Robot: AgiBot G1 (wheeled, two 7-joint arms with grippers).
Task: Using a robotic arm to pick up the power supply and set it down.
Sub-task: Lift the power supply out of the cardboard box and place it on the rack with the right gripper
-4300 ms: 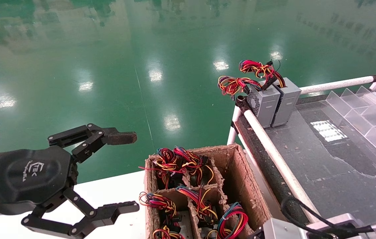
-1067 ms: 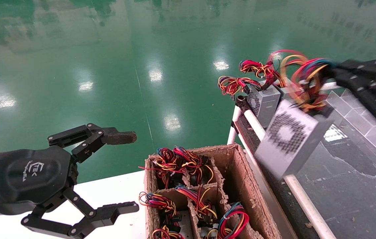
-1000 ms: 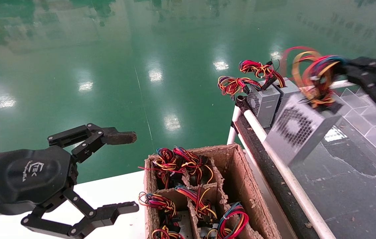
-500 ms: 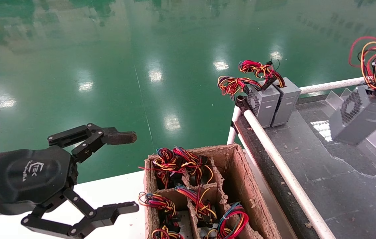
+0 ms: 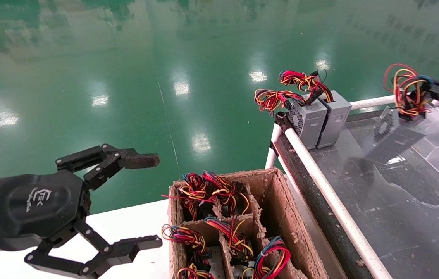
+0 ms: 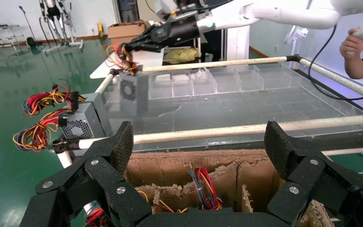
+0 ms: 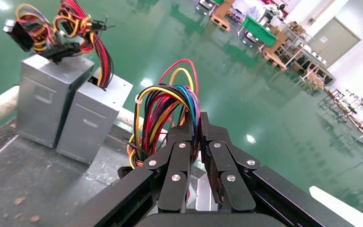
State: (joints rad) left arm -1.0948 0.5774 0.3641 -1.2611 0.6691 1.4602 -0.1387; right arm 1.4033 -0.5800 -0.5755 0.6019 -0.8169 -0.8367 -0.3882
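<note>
pinching looped wires (image 7: 170,106) of power supply (image 5: 391,135), right pincer (image 5: 432,93) above bench (image 5: 397,201); left pincer (image 5: 142,201) spread, idle; cardboard box (image 5: 281,209) compartments holding wired units.

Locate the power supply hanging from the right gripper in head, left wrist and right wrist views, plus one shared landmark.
Head: power supply hangs by its wires from the right gripper, far right over the dark table.
Left wrist: power supply dangles upper left, beyond the white rail.
Right wrist: only its wires show, pinched centre; box hidden.
Landmark: two grey boxes at the table corner.
</note>
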